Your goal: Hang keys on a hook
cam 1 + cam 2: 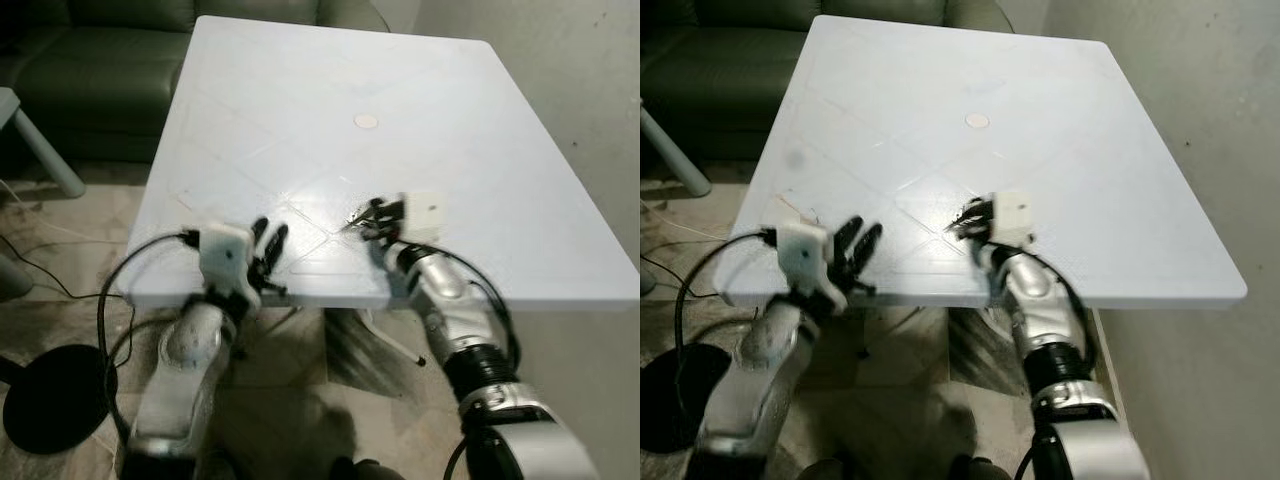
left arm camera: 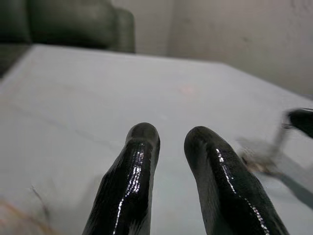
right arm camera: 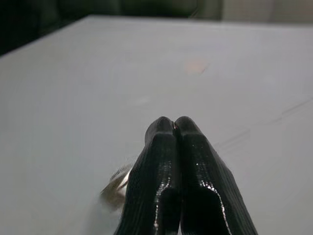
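Note:
A bunch of keys (image 1: 352, 223) shows as a small metallic blur just above the white table (image 1: 300, 90) near its front edge. My right gripper (image 1: 372, 215) is shut, its fingers (image 3: 174, 147) pressed together, with the keys (image 3: 116, 188) hanging just beneath them. In the left wrist view the keys (image 2: 258, 159) dangle from my right gripper's fingertip (image 2: 301, 120) close to the tabletop. My left gripper (image 1: 268, 240) stands open and holds nothing at the table's front edge, to the left of the keys. A small round beige disc (image 1: 366, 121) lies farther back on the table.
A dark green sofa (image 1: 100, 60) stands behind the table at the left. A bare wall (image 1: 580, 80) runs close along the table's right side. On the floor at the left are a black round base (image 1: 50, 400), cables and a grey slanted leg (image 1: 40, 150).

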Available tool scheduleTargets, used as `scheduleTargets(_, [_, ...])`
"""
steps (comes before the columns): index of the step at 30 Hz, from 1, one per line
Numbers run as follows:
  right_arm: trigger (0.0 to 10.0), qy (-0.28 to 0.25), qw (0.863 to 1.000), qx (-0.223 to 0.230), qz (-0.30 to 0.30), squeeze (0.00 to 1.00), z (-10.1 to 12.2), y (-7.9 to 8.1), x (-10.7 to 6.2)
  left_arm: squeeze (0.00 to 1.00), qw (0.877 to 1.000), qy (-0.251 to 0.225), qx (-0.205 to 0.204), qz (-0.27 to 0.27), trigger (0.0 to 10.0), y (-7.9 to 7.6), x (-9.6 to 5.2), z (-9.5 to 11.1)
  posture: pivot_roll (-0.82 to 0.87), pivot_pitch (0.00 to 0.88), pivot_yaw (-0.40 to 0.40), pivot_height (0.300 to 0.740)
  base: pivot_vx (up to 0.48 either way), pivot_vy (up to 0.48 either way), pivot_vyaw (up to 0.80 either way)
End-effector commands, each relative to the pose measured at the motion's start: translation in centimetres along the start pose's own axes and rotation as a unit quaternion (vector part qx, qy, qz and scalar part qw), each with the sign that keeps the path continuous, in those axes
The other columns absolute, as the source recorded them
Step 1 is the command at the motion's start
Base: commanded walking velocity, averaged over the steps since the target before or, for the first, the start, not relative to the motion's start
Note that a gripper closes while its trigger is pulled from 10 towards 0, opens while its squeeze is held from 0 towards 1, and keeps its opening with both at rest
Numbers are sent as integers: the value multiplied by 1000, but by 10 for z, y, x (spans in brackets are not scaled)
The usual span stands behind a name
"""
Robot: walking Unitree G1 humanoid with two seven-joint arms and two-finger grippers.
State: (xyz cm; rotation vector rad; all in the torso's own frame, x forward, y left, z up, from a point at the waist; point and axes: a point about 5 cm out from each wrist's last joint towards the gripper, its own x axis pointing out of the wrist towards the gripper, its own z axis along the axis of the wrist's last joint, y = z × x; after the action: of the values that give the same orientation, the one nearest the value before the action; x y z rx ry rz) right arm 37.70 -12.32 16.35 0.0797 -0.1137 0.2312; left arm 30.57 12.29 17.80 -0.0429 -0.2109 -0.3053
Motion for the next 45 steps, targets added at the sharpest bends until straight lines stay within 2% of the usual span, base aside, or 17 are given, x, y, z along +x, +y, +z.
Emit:
scheduleTargets(1, [0, -13, 1000, 14, -11, 0, 14, -9, 1, 0, 1000, -8, -13, 25, 10000, 7, 13, 6, 76, 56, -104, 740, 0, 0, 0])
scheduleTargets(4, [0, -28, 1000, 6, -13, 0, 24, -17, -1, 0, 999, -25, -16, 41, 10000, 14, 28, 18, 66, 31, -107, 740, 0, 0, 0])
scheduleTargets(9, [0, -51, 999, -3, -16, 0, 34, -23, -8, 0, 998, -41, -11, 51, 10000, 21, 40, 29, 53, 8, -102, 740, 0, 0, 0])
scheduleTargets(10, [1843, -51, 999, -2, -18, 0, 35, -25, -11, 0, 998, -42, -10, 55, 10000, 24, 43, 31, 45, 0, -95, 740, 0, 0, 0])
scheduleTargets(11, [6392, -51, 999, 1, -13, 0, 34, -24, -13, 0, 997, -41, -9, 60, 10000, 25, 43, 30, 43, 0, -91, 740, 0, 0, 0])
scheduleTargets(12, [6392, -51, 999, 3, -8, 0, 34, -24, -14, 0, 997, -40, -9, 63, 10000, 27, 43, 30, 43, 0, -91, 740, 0, 0, 0])
scheduleTargets(13, [10000, -49, 999, 7, -5, 0, 33, -24, -17, 0, 997, -38, -11, 66, 10000, 28, 43, 28, 43, 0, -91, 740, 0, 0, 0])
scheduleTargets(15, [10000, -48, 999, 2, -10, 0, 33, -24, -19, 0, 997, -36, -11, 67, 10000, 29, 43, 27, 35, 0, -85, 740, 0, 0, 0])
scheduleTargets(17, [10000, -59, 998, 17, -2, 0, 29, -26, -30, 0, 996, -32, -28, 74, 10000, 34, 38, 21, 35, 0, -85, 740, 0, 0, 0])
scheduleTargets(18, [10000, -59, 998, 17, -2, 0, 29, -26, -30, 0, 996, -32, -28, 74, 10000, 34, 38, 21, 35, 0, -85, 740, 0, 0, 0])
scheduleTargets(19, [10000, -59, 998, 6, -6, 0, 27, -28, -33, 0, 996, -33, -32, 77, 10000, 36, 36, 19, 24, 0, -73, 740, 0, 0, 0])
scheduleTargets(26, [10000, -36, 999, -18, -32, 0, 22, -36, -33, 0, 996, -27, -35, 82, 10000, 41, 38, 14, 25, 0, -73, 740, 0, 0, 0])
scheduleTargets(27, [10000, -20, 998, -20, -56, 0, 20, -37, -33, 0, 996, -29, -36, 81, 10000, 43, 40, 14, 23, 0, -73, 740, 0, 0, -738])
scheduleTargets(30, [10000, -19, 999, -13, -48, 0, 19, -36, -33, 0, 996, -28, -31, 84, 10000, 44, 41, 14, 24, 0, -73, 740, 0, 0, -704])
scheduleTargets(33, [10000, -20, 999, -39, -26, 0, 17, -33, -36, 0, 995, -23, -27, 91, 10000, 48, 41, 12, 21, 0, -68, 740, 0, 0, -698])
scheduleTargets(39, [10000, -13, 998, -56, -36, 0, 10, -32, -43, 0, 994, -8, -20, 106, 10000, 52, 32, 2, 17, 0, -63, 740, 0, 0, -696])
scheduleTargets(45, [10000, -14, 998, -45, -37, 0, 9, -31, -45, 0, 993, -7, -29, 114, 10000, 53, 30, -2, 19, 0, -63, 740, 0, 0, -697])
